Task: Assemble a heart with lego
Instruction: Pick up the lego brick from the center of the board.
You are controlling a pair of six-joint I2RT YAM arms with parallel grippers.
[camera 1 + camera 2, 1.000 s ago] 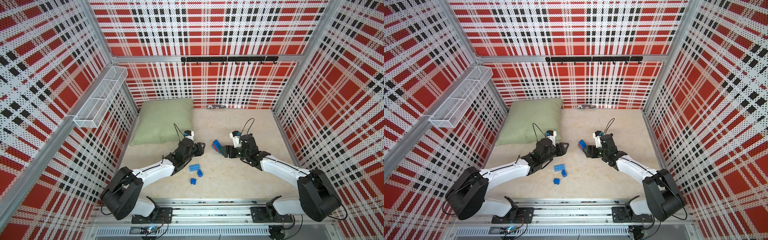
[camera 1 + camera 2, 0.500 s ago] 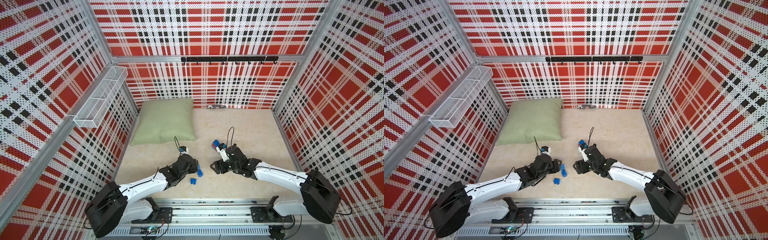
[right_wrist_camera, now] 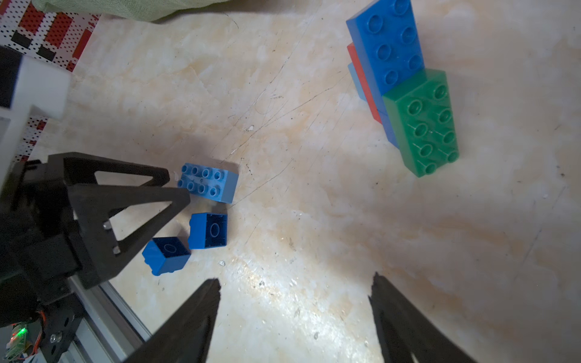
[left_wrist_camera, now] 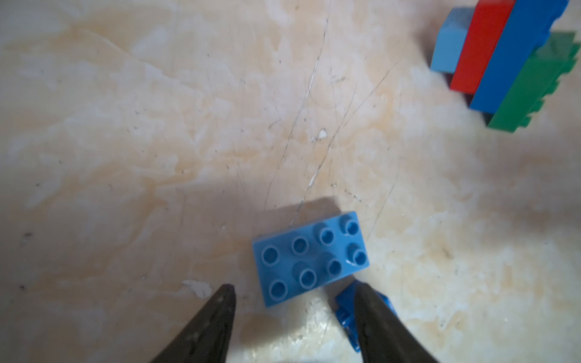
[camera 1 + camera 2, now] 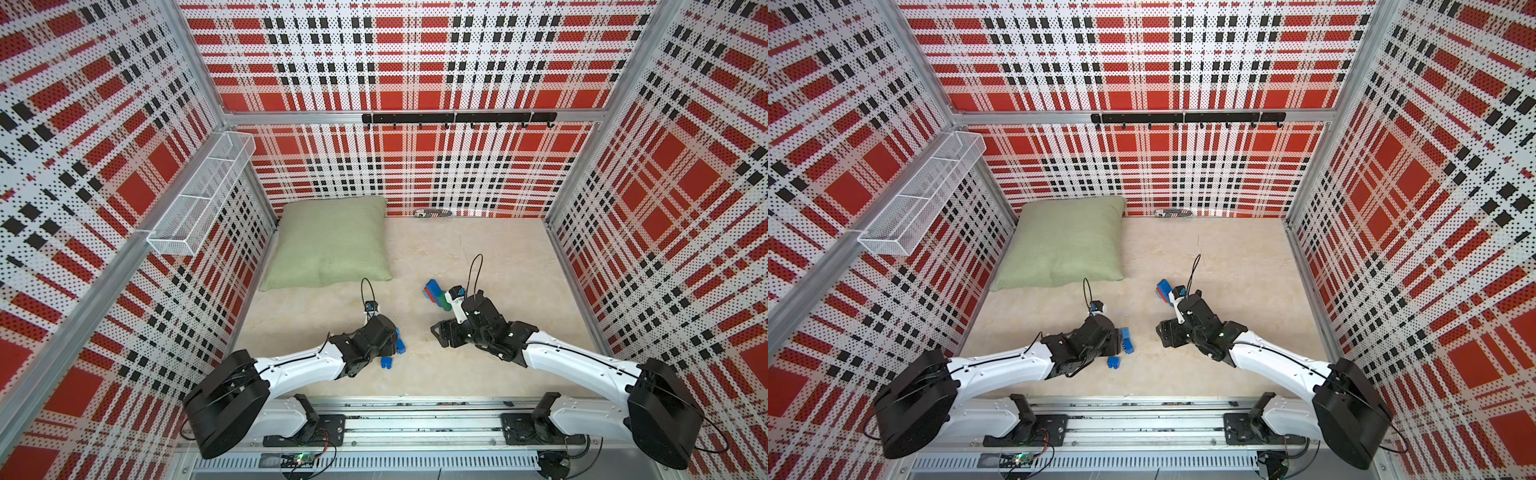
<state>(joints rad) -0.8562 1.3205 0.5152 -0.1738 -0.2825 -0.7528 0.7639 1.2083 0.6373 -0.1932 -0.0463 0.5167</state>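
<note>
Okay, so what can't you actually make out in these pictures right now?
Heart: left wrist view, cut off by the frame edge; in both top views the right arm hides part.
Dark blue brick: left wrist view, mostly behind a left claw finger.
Light blue brick: both top views, largely under the left arm.
Small object far back: both top views, too small to identify.

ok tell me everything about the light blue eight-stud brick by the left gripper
The light blue brick is glossy plastic, two-by-four, eight hollow studs up, lying flat on the beige tabletop, joined to nothing. The open left gripper hangs at one long side, not gripping it. A small dark blue brick lies close beside it.
</note>
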